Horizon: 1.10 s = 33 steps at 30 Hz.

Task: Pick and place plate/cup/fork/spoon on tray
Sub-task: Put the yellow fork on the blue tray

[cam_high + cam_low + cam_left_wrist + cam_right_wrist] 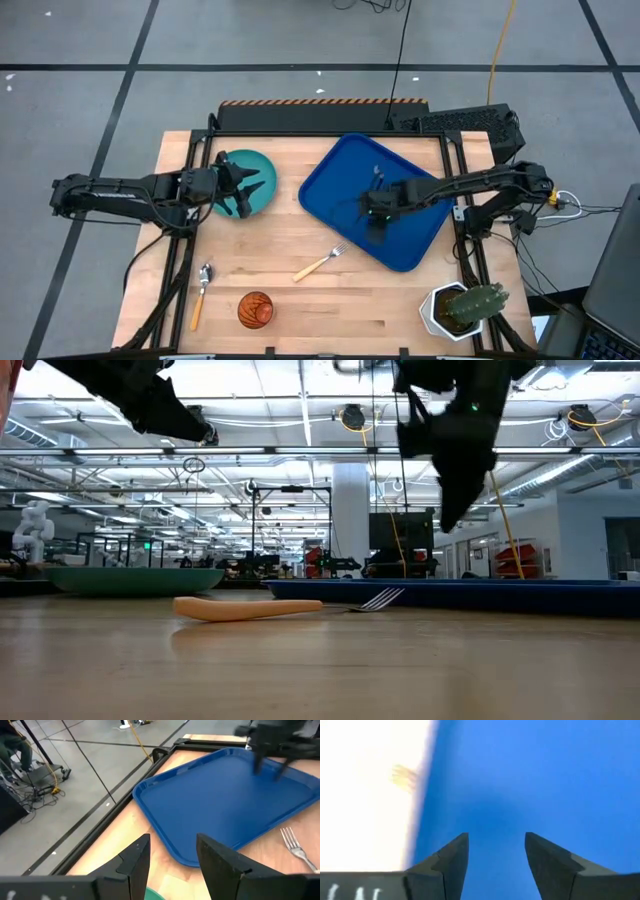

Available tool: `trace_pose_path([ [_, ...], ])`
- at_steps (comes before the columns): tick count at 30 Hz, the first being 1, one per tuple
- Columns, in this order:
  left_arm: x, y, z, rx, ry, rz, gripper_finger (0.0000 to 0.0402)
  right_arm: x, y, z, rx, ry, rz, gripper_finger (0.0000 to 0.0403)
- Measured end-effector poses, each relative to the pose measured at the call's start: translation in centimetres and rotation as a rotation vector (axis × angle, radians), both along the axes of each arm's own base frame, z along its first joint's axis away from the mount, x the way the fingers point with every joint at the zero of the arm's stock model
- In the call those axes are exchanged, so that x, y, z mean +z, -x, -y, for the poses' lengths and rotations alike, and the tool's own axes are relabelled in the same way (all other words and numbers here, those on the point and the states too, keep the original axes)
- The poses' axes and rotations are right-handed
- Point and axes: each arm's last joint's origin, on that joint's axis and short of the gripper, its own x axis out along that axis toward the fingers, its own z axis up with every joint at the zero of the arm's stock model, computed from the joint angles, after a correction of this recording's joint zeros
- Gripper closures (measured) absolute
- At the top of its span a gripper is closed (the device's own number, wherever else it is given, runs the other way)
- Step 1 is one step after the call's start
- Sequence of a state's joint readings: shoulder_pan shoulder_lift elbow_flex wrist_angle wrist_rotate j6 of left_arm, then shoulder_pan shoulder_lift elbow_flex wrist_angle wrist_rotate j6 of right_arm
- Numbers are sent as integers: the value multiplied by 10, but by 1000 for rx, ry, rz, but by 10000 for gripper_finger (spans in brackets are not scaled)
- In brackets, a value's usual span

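Wooden worktop [300, 250] carries all task items; behind it, per low view, a big lab hall w/ ceiling lights. Progress, as I judge it: nothing placed yet. Tray [345, 170] sits toward the far right of the worktop, bare. Plate [262, 165] lies near the far left edge, outside the tray. Fork [320, 263] lies mid-worktop, just off the tray's near edge. Spoon [200, 293] and cup [255, 310] rest by the near edge, left of centre. All four still to go.

Left gripper [243, 187] hovers over the plate, fingers spread, holding nothing. Right gripper [375, 222] hangs over the tray's interior, also released and empty.

View differences: high view alone shows spoon, cup, and a potted cactus [468, 308] at the near right corner. Low view shows both grippers clear of the surface, which I can't read from above. Left wrist view catches the fork tines [295, 845] beside the tray; right wrist view gives only blue tray floor [545, 780] between its fingers [452, 855].
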State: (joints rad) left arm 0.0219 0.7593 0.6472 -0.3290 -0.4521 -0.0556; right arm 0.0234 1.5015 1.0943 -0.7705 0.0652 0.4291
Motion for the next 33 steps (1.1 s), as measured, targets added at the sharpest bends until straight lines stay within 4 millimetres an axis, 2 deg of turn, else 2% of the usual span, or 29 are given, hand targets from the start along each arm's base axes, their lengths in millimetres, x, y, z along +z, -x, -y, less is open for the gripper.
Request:
trace_pose_path([
  [4, -2, 1, 0, -1, 3, -20, 238, 0, -16, -21, 97, -13, 141, 216],
  [10, -4, 2, 0, -5, 9, -41, 238, -16, -35, -41, 267, 32, 204, 216],
  [16, -6, 3, 0, -4, 13, -66, 238, -36, -66, -53, 491, 78, 297, 216],
  [22, -9, 5, 1, 5, 31, -90, 238, -33, -94, -61, 716, 70, 330, 216],
  [27, -9, 5, 1, 13, 46, -83, 238, -36, -102, -64, 834, 64, 319, 216],
  [33, -9, 5, 1, 23, 65, -72, 238, -65, -107, -65, 879, 40, 250, 216],
])
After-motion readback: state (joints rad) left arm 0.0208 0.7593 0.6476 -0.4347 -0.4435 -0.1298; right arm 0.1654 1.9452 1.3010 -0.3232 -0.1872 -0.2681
